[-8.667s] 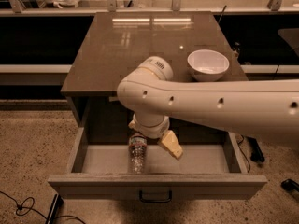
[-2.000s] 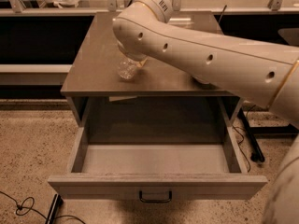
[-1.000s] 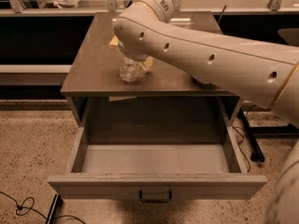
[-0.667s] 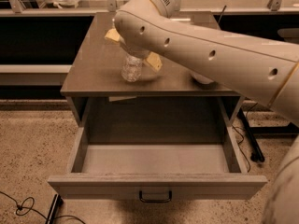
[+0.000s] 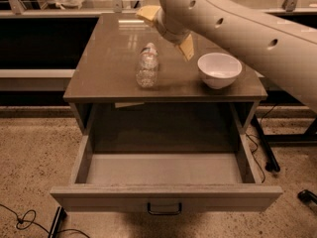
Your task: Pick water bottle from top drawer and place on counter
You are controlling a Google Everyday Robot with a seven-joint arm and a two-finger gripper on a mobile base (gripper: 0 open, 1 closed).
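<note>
The water bottle point(image 5: 147, 65) lies on its side on the counter point(image 5: 104, 63), left of the middle, near the front edge. My gripper point(image 5: 166, 29) is above and behind the bottle, apart from it. Its two tan fingers point(image 5: 186, 48) are spread wide and hold nothing. The top drawer point(image 5: 163, 171) is pulled fully out below the counter. Its pale inside is bare and its dark handle point(image 5: 164, 209) faces me.
A white bowl point(image 5: 219, 69) sits on the counter to the right of the bottle. My arm point(image 5: 247, 29) reaches in from the upper right. A speckled floor surrounds the cabinet, with a cable point(image 5: 22, 219) at lower left. Dark shelving runs behind.
The bottle went from the drawer up onto the counter. In the last second my gripper let go of it and rose up and back to the right, leaving the bottle lying alone.
</note>
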